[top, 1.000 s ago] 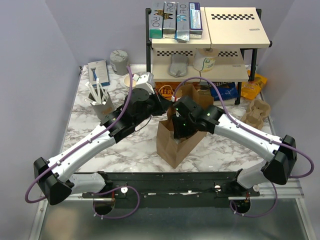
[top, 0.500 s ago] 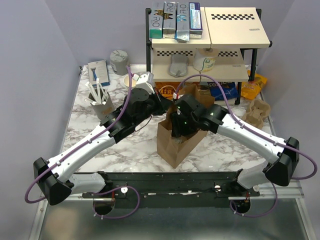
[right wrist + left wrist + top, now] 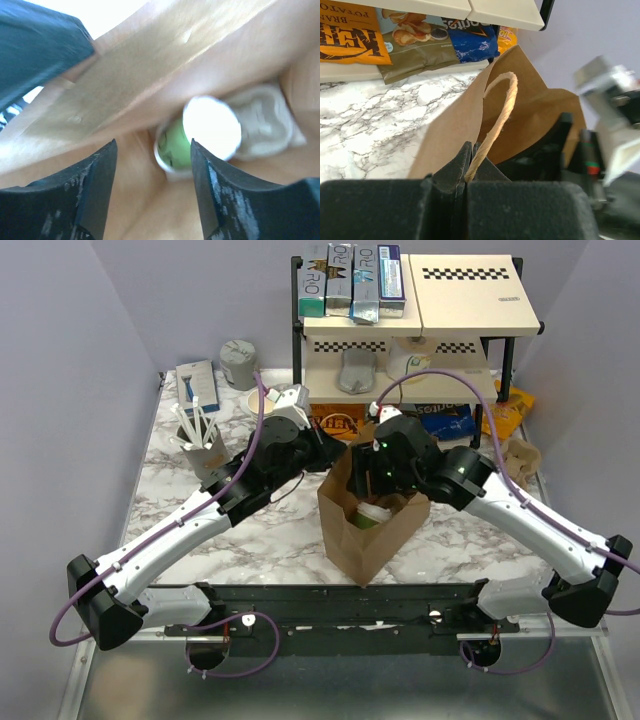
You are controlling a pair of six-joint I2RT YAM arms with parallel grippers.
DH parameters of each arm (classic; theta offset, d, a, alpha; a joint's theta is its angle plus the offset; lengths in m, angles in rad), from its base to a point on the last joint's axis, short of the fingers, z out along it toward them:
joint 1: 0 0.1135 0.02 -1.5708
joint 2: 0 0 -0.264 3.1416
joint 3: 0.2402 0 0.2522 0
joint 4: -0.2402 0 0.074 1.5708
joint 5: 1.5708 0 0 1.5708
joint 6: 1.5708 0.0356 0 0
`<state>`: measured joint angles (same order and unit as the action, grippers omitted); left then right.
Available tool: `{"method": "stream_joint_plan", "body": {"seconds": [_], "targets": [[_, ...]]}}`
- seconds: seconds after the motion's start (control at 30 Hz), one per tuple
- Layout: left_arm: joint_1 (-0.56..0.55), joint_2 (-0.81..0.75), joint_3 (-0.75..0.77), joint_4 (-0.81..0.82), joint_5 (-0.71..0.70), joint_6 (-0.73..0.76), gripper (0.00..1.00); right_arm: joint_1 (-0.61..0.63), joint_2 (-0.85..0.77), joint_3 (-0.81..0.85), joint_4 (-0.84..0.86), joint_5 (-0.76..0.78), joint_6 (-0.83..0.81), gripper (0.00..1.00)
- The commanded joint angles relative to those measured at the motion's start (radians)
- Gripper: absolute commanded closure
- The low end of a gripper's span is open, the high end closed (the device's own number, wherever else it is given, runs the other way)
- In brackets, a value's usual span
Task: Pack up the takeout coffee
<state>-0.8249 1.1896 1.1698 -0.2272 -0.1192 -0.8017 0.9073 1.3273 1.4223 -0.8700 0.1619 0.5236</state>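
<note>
Overhead, soft even light falls on the marble table, bright without glare. The paper bag and the arms cast only faint, diffuse shadows, and the view is sharp. From the left wrist, the twine handle and chip bags are crisp, the left fingers by the lens are soft and dark, and the right arm's pale wrist is smeared. The right wrist view is blurred throughout (warm orange inside the bag). There the takeout coffee has its lid blown out white, a patch at the top edge is overexposed, and the right fingers are nearly black.
</note>
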Motion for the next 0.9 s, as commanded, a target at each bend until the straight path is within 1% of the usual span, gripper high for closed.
{"method": "stream_joint_plan", "body": {"seconds": [0.0,0.2,0.4,0.63,0.7,0.73,0.77,0.87], "targets": [[-0.003,0.002,-0.004,-0.009,0.013,0.004,1.00,0.007,-0.082,0.055,0.019,0.103,0.007,0.29],[-0.003,0.001,-0.005,0.003,0.035,0.015,1.00,0.007,-0.172,0.037,0.115,0.140,-0.023,0.21],[-0.013,0.007,-0.004,0.035,0.076,0.029,1.00,0.008,-0.269,-0.094,0.299,0.154,-0.046,0.20],[-0.025,0.010,0.001,0.045,0.084,0.045,1.00,0.008,-0.358,-0.166,0.459,0.156,-0.117,0.20],[-0.026,0.010,0.001,0.048,0.081,0.048,1.00,0.007,-0.387,-0.192,0.563,0.151,-0.140,0.18],[-0.026,0.011,0.004,0.048,0.081,0.052,1.00,0.008,-0.428,-0.233,0.610,0.149,-0.161,0.17],[-0.029,0.013,0.004,0.046,0.081,0.053,1.00,0.008,-0.447,-0.252,0.706,0.149,-0.175,0.16],[-0.034,0.019,0.013,0.046,0.082,0.067,1.00,0.007,-0.496,-0.293,0.840,0.163,-0.227,0.13]]}}
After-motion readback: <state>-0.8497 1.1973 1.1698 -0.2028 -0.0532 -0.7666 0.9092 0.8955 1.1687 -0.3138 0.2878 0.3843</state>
